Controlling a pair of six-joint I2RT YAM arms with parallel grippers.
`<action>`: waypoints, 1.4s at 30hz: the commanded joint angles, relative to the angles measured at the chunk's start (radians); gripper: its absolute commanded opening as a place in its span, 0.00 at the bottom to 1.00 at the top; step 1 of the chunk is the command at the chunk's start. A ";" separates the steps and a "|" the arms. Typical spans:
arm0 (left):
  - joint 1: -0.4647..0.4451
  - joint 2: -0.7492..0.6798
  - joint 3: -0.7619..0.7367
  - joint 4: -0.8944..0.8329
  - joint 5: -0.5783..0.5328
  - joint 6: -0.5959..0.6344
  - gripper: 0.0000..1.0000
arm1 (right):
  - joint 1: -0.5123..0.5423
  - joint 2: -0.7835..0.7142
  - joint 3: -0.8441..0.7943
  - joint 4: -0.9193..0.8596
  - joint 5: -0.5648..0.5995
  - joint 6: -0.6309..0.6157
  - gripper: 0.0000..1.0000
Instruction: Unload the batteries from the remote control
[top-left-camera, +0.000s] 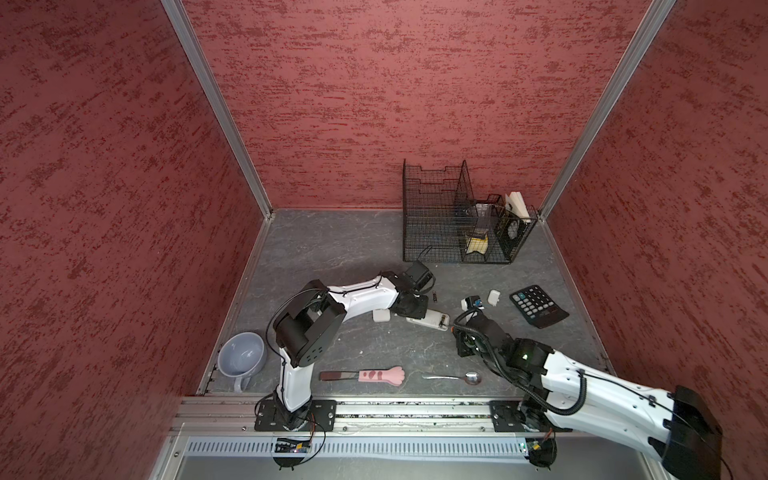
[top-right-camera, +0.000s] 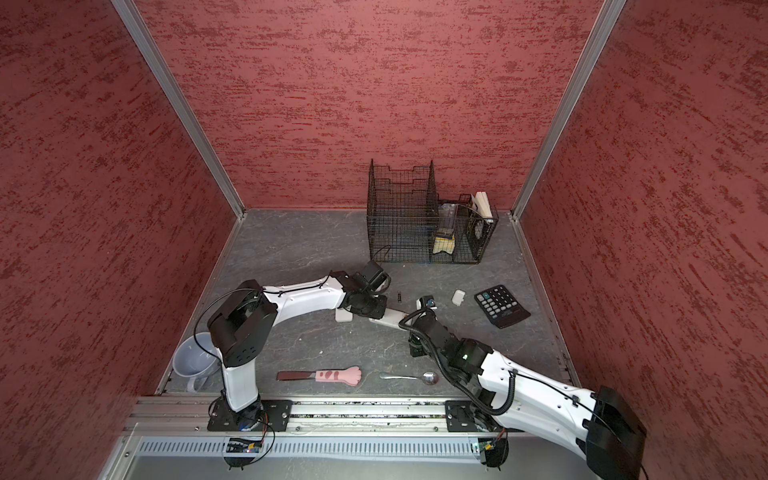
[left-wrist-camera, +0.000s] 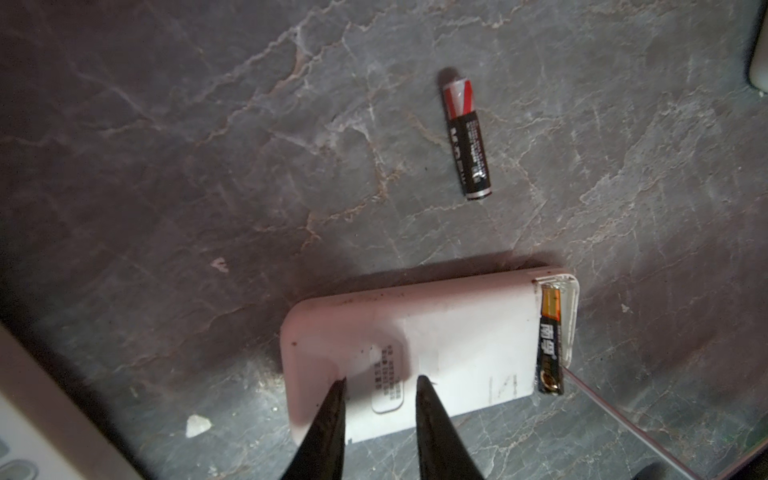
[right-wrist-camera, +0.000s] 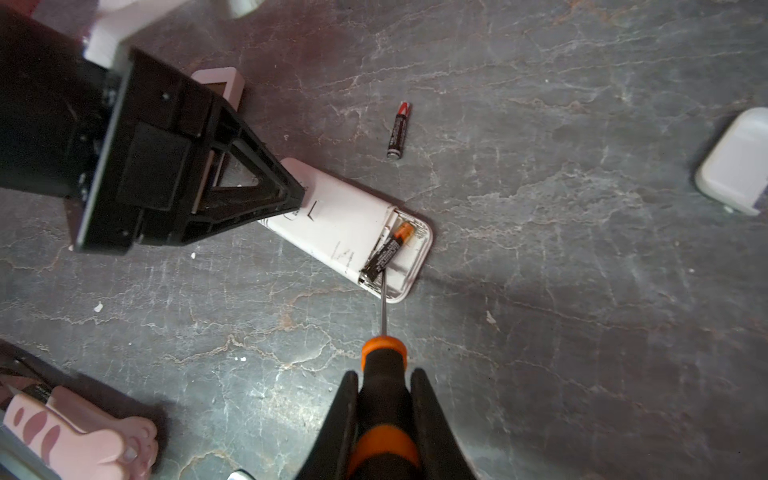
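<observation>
One battery (right-wrist-camera: 397, 131) is already out, loose on the table (right-wrist-camera: 561, 311) just beyond the remote control (right-wrist-camera: 345, 224). A second battery (right-wrist-camera: 386, 249) sits tilted in the open compartment (right-wrist-camera: 415, 253) at the remote's right end, not yet free. The screwdriver (right-wrist-camera: 383, 353), clamped in the right gripper (right-wrist-camera: 384, 374), has its tip at this battery. The left gripper (left-wrist-camera: 382, 379), jaws slightly apart and empty, rests its tips on the remote's left part.

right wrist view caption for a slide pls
Right gripper holds a screwdriver, its tip at the battery lying askew in the open remote.
</observation>
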 joint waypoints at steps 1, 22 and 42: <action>-0.003 0.077 -0.013 0.023 -0.015 0.009 0.29 | -0.004 -0.031 -0.035 0.094 -0.049 -0.011 0.00; -0.021 0.076 -0.054 0.050 -0.008 0.016 0.24 | -0.047 -0.048 -0.009 0.139 0.031 -0.014 0.00; -0.005 -0.007 -0.057 0.033 -0.029 0.003 0.31 | -0.078 -0.023 0.052 0.099 0.091 0.000 0.00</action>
